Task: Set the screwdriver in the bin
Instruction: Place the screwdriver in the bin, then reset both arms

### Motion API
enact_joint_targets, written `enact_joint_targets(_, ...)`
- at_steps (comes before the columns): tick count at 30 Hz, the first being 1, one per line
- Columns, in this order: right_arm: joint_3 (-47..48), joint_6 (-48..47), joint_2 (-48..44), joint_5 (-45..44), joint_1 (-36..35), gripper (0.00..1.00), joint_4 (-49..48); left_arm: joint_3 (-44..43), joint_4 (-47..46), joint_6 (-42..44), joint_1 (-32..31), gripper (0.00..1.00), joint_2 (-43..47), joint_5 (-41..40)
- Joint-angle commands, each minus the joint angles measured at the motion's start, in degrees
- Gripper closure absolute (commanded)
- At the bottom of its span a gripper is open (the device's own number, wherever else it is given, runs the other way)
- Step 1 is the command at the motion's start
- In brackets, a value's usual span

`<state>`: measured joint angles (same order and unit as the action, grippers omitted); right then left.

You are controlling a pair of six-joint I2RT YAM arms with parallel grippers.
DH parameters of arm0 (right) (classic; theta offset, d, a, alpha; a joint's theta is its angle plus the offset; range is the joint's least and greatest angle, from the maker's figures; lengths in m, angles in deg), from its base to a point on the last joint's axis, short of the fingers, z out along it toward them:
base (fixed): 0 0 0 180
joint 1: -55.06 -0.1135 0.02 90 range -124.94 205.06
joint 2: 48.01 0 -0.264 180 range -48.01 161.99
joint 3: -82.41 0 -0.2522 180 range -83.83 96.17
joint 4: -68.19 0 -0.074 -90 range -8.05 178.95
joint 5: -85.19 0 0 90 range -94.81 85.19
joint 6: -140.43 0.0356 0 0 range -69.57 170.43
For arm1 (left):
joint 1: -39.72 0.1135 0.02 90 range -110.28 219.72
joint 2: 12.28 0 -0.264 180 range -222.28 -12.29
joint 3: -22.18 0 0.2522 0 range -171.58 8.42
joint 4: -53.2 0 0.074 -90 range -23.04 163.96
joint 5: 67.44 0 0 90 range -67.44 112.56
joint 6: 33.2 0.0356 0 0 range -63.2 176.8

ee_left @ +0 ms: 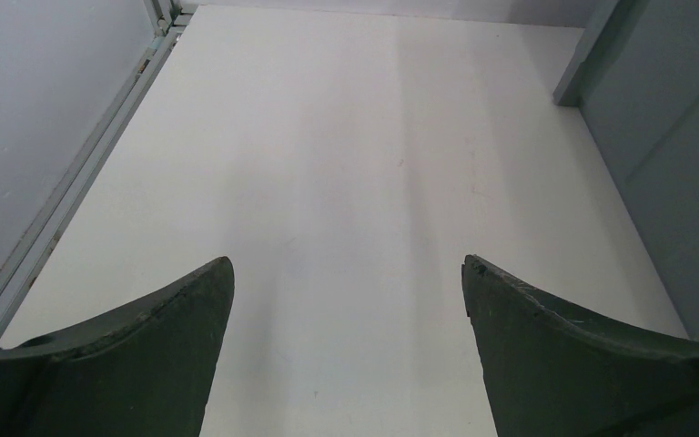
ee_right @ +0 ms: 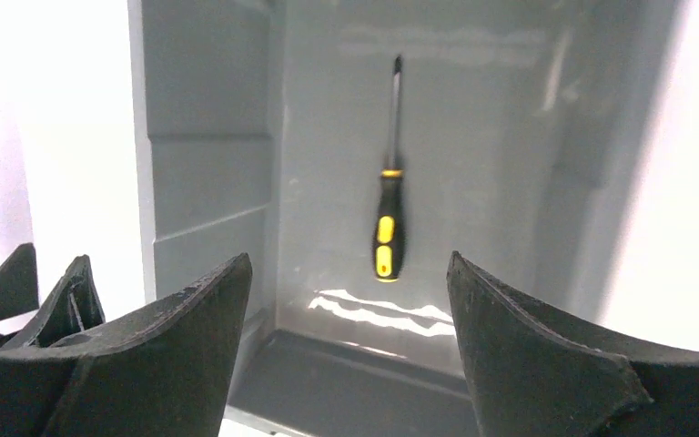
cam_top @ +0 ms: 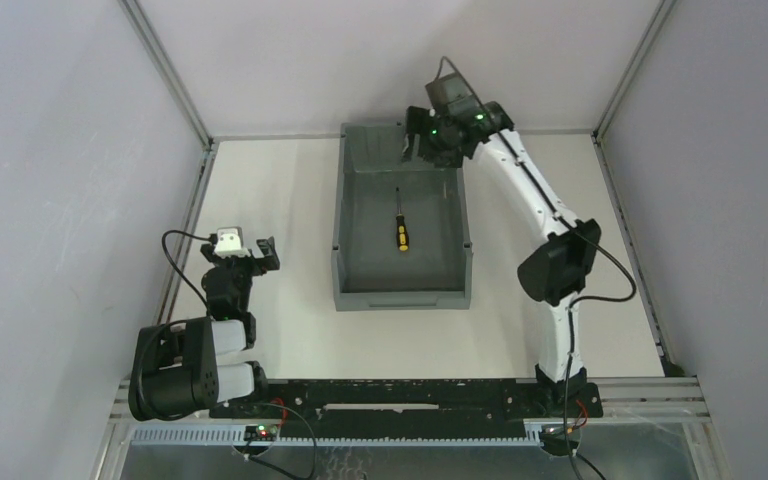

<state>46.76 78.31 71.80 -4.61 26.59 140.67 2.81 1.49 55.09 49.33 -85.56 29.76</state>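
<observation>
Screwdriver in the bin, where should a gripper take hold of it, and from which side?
Take the handle, its thickest part, from straight above, closing across its width. The screwdriver lies flat on the floor of the bin, clear of the walls, so there is probably room. The thin shaft would likely slip.

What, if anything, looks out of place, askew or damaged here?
Nothing stands out. The screwdriver lies flat on the floor of the bin, roughly along its length, and the bin sits square on the table. The right gripper hangs open over the bin's far end; the left gripper is open over bare table.
</observation>
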Motion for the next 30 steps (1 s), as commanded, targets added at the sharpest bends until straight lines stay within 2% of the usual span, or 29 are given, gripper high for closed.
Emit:
enact_joint_targets(1,1.57,-7.37,-7.55,-5.34,3.15,0.12,0.82,-2.25,-2.34,-0.67,-0.24,0.0,0.75,-0.32)
enact_joint_targets(4,-0.09,-10.55,-11.43,-8.25,5.4,0.1,0.33,-2.27,-2.41,-0.66,-0.16,0.0,0.68,-0.34)
enact_joint_targets(8,-7.28,-13.8,-17.15,-9.95,8.5,0.09,-2.56,-2.28,-2.4,-0.66,-0.16,0.0,0.68,-0.31)
enact_joint_targets(16,-29.66,-17.56,-28.68,-12.38,14.26,0.09,-13.27,-2.26,-2.4,-0.66,-0.19,0.0,0.68,-0.34)
enact_joint_targets(23,-47.5,-17.44,-35.55,-10.4,17.34,0.09,-21.51,-2.28,-2.36,-0.66,-0.14,0.0,0.68,-0.3)
enact_joint_targets(30,-55.12,-17.37,-37.85,-10.33,17.66,0.08,-24.62,-2.23,-2.41,-0.66,-0.2,0.0,0.7,-0.29)
